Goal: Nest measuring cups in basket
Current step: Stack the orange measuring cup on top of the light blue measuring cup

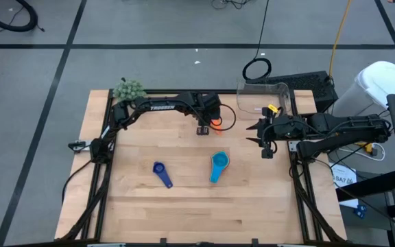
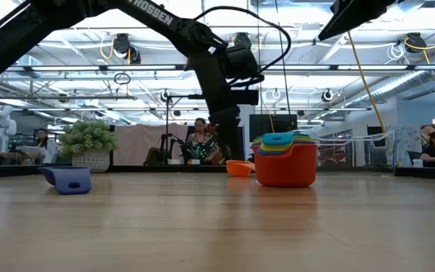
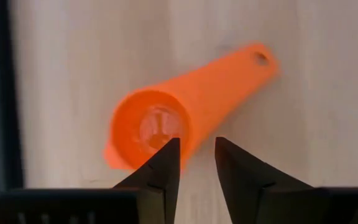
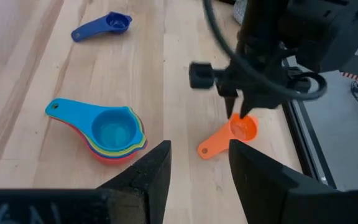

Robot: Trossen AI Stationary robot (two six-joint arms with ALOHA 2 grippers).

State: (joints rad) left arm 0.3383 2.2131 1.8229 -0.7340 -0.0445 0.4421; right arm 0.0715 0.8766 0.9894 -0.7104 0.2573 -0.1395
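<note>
A small orange measuring cup [image 1: 216, 123] lies on its base near the table's far edge, handle [image 3: 247, 65] flat on the wood. My left gripper [image 3: 196, 146] points down over its bowl [image 3: 151, 124], open with a narrow gap: one fingertip is over the rim, the other beside the bowl. A nested stack of cups [image 1: 218, 166], light blue on top and red at the bottom [image 2: 285, 168], stands mid-table. A dark blue cup [image 1: 162, 173] lies alone to its left. The clear basket [image 1: 269, 99] sits at the far right. My right gripper [image 4: 197, 158] hovers open, right of the stack. My left gripper comes at the orange cup's bowl rim [image 3: 182, 121] from above, pointing down. I cannot tell whether either finger [image 3: 166, 162] touches it. The cup rests on the table.
A leafy green potted plant sits at the far left corner. Black frame rails run along the table's left, far and right sides [image 1: 297, 171]. Bare wood lies along the near half of the table [image 1: 197, 213]. People sit in the room beyond [image 2: 200, 140].
</note>
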